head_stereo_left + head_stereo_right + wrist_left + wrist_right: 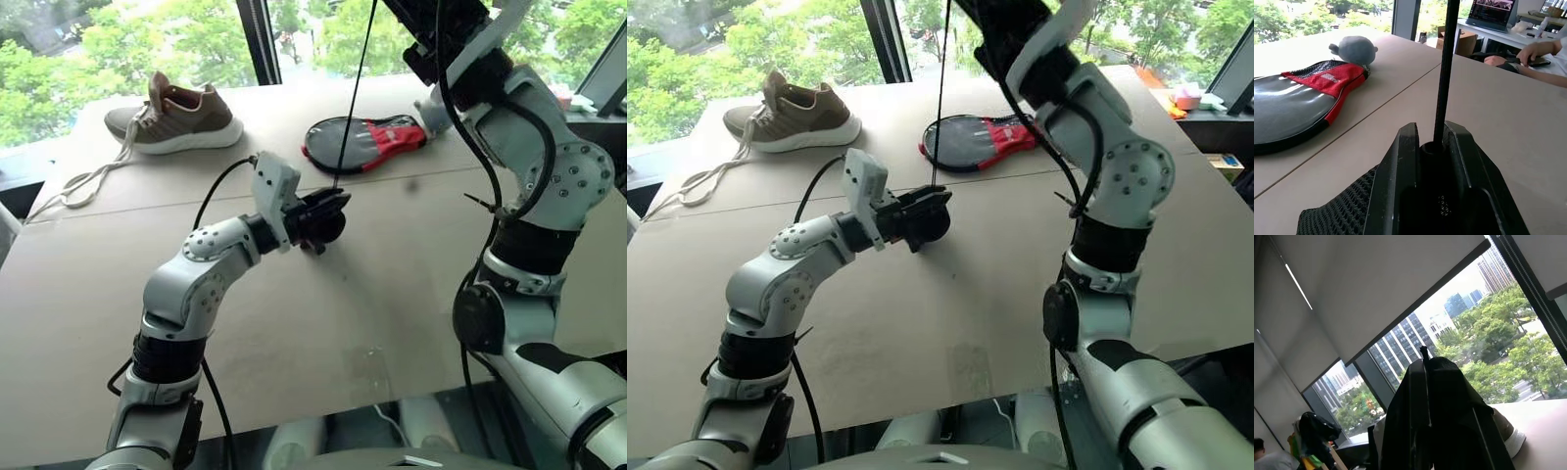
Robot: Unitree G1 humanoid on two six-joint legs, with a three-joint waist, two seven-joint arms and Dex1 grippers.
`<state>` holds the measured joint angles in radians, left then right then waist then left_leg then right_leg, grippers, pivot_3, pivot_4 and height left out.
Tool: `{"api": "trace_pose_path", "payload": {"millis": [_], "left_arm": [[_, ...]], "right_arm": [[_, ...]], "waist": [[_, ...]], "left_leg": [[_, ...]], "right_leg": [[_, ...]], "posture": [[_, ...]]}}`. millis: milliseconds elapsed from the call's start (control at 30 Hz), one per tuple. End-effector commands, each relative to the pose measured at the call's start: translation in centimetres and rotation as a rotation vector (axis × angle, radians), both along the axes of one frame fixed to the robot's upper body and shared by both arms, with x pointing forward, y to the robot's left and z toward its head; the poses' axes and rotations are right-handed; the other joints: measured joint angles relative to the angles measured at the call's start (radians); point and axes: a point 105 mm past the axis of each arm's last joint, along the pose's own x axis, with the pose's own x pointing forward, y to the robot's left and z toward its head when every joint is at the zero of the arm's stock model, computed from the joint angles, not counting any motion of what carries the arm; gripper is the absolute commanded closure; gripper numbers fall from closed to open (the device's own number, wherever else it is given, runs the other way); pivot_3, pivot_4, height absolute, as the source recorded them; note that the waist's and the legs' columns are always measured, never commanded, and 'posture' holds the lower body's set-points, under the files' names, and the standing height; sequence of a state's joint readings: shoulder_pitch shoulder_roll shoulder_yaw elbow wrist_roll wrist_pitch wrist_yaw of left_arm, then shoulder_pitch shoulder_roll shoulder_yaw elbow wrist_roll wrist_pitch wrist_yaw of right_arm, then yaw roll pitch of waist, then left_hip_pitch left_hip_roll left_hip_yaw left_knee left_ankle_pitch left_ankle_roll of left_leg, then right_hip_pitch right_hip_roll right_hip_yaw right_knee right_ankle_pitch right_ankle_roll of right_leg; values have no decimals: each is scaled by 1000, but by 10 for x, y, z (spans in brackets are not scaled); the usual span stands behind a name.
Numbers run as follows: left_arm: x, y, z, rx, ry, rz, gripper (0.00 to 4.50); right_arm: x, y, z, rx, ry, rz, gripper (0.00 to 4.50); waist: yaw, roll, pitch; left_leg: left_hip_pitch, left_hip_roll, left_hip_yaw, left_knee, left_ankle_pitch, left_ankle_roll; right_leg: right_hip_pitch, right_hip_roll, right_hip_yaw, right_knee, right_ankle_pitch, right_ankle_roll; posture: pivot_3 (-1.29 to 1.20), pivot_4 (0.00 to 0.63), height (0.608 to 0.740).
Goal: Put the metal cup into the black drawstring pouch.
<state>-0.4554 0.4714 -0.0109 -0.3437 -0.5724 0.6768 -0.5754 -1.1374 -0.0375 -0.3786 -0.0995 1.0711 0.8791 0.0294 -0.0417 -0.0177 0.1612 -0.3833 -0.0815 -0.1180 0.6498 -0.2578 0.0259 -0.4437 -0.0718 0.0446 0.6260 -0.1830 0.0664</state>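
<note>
A brown sneaker (181, 117) and black-and-red paddle case (362, 143) lie on the table (323, 323).

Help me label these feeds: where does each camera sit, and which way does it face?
Head eyes: on the head, looking down over the table; left arm and right arm show.
Left wrist: behind the left gripper, facing the paddle case.
Right wrist: behind the raised right gripper, facing the window.
Shared: paddle case, in head and left wrist views.

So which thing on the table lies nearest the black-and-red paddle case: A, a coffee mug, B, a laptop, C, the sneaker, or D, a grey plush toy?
D: in the left wrist view the grey plush toy sits right at the red end of the paddle case, while the sneaker lies well apart from the case.
</note>
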Motion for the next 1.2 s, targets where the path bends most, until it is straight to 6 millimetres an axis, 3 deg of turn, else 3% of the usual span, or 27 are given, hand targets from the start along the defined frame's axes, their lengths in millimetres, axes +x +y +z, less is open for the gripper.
{"api": "trace_pose_path", "payload": {"millis": [33, 200, 433, 733, 967, 1067, 1200], "left_arm": [[-3, -1, 0, 18, -9, -7, 4342], [-5, -1, -1, 20, -24, -16, 4342], [-4, 0, -3, 12, -24, -11, 1157], [-4, 24, -4, -45, -16, 61, 1157], [4, 76, 5, -100, 1, 200, 1157], [4, 100, 3, -93, 1, 258, 1157], [2, 131, -4, -93, 16, 356, 1157]], "right_arm": [[-18, -15, 36, 121, -102, 9, 4500], [-17, -22, 45, 174, -90, 12, 4500], [-19, -20, 44, 160, -92, 22, 4500], [-21, -14, 37, 112, -88, 24, 4500], [-30, 4, 25, 48, -81, 89, 4500], [-33, 2, 26, 41, -90, 103, 4500], [-40, -16, 27, 19, -120, 99, 4500]], "waist": [[-1, 0, 0], [1, 0, 0], [1, 1, 0], [0, 1, 0], [-1, 1, 0], [0, 1, 0], [3, 1, 0]], "left_leg": [[0, 0, 0, 0, 0, 0], [-1, 0, 1, 0, 0, 0], [-3, 0, 0, 0, 0, 0], [-2, 0, 1, 0, 0, 0], [-2, 1, 1, -1, 0, 0], [-2, 0, 1, 0, 0, 0], [-4, 0, 0, 0, 0, 0]], "right_leg": [[0, 0, 0, 0, 0, 0], [-1, 0, 0, 0, 0, 0], [-3, 0, 0, 0, 0, 0], [-3, 0, 1, 0, 0, 0], [-4, 0, 1, 1, 0, 0], [-4, 0, 1, 1, 0, 0], [-4, -1, 0, -1, 0, 0]], "posture": [[0, 150, 740], [0, 150, 740], [0, 150, 740], [0, 150, 740], [0, 150, 740], [0, 150, 740], [0, 150, 740]]}}
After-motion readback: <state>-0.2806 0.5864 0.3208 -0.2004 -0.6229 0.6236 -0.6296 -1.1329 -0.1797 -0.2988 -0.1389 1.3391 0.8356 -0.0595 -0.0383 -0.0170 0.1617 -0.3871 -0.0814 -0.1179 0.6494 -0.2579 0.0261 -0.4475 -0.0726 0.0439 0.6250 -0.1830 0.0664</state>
